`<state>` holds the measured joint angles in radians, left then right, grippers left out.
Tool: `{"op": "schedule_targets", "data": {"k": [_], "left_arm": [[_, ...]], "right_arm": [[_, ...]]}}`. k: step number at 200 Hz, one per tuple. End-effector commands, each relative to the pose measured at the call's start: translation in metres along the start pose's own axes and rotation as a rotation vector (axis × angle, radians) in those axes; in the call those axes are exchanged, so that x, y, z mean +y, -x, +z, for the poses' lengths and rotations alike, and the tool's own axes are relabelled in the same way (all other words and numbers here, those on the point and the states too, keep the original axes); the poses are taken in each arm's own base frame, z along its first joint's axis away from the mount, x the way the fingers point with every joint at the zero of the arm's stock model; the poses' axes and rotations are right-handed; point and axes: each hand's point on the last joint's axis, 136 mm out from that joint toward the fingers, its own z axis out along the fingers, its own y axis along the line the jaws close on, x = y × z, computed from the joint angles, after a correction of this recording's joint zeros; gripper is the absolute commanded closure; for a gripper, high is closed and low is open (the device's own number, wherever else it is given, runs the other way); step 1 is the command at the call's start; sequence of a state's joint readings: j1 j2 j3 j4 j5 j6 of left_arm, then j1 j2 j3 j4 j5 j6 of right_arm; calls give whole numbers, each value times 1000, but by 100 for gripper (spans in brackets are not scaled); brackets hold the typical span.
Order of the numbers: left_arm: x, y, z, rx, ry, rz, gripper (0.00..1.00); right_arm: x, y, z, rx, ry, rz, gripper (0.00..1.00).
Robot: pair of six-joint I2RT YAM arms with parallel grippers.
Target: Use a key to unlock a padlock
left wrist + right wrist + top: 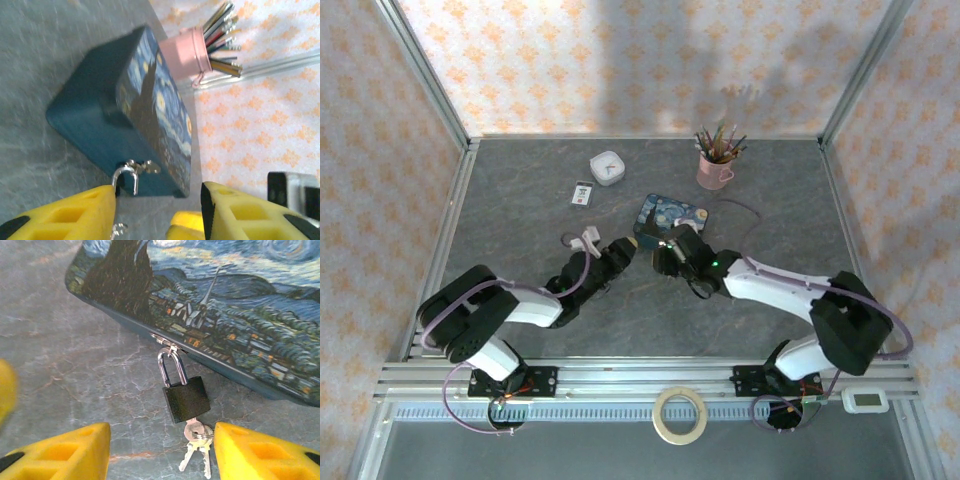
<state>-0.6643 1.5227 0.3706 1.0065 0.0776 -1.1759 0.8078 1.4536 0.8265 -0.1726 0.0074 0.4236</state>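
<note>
Padlock [186,400] lies flat on table [60,365], about mid-table, against near edge of blue painted box [225,305]. Shackle looped through box's hasp [167,342]. Key [194,429] seated in padlock's underside, spare keys [200,457] on same ring. Right gripper [161,440] jaws spread wide, straddling key bunch (closer to one yellow finger; contact unclear). Left gripper [159,195] jaws likewise released, shackle just beside one finger. Pink pencil cup [185,52] beyond box, toward table's far edge.

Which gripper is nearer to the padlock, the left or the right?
Right. The right gripper has open jaws flanking the keys, just short of the padlock. The left gripper is farther off, to one side of it.
</note>
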Motion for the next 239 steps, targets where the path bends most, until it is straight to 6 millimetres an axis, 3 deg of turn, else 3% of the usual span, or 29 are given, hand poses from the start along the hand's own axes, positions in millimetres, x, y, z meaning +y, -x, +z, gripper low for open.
{"op": "schedule_targets", "data": {"k": [1,68,149,207,239], "left_arm": [[18,15,-7,-4,72,62,54],[21,48,-9,-30,56,84,54],[41,43,-19,-36,68,36,54],[40,40,-10,-22,39,-1,54],[40,38,-5,-8,24,-21,54]], "right_arm": [[-13,-4,4,28,-150,-110,44],[-17,-12,38,98,-320,-228,45],[-17,-10,62,89,-371,-326,60],[-29,-17,68,106,-425,-364,66],[-26,-15,68,92,-404,-370,74]]}}
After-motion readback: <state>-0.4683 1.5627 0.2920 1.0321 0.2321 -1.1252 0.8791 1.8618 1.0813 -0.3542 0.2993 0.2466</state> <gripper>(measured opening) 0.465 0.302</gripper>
